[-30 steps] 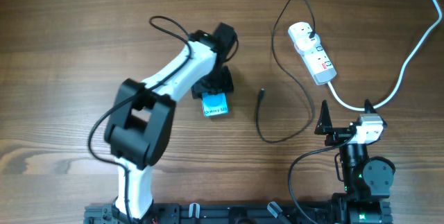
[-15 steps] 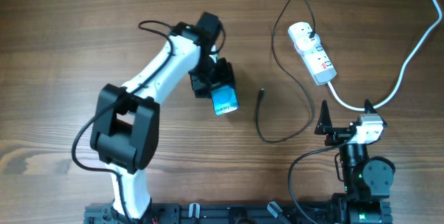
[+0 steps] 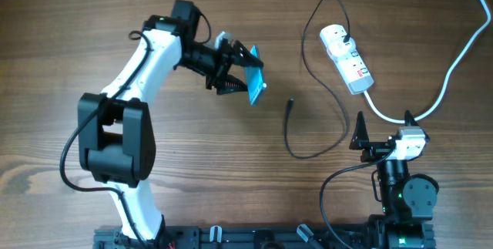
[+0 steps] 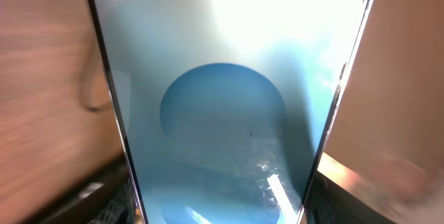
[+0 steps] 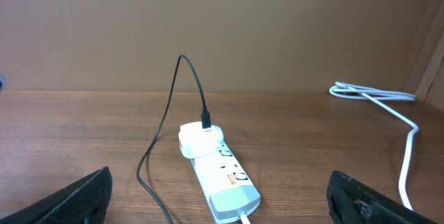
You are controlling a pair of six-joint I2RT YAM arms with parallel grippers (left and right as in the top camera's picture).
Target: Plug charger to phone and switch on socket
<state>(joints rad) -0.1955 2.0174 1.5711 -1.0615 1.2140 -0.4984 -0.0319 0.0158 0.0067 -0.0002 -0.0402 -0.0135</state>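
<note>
One cyan-screened rectangular smartphone (image 3: 255,80) is being gripped by the left pincer (image 3: 237,76); the right pincer (image 3: 384,126) is being held wide.

A robotics lab bench here: left arm (image 3: 150,60) and right arm (image 3: 404,191) mounted at the near edge of a wood-grain table (image 3: 62,18), plain brown wall (image 5: 291,23) behind, socket (image 3: 348,60) on top.
</note>
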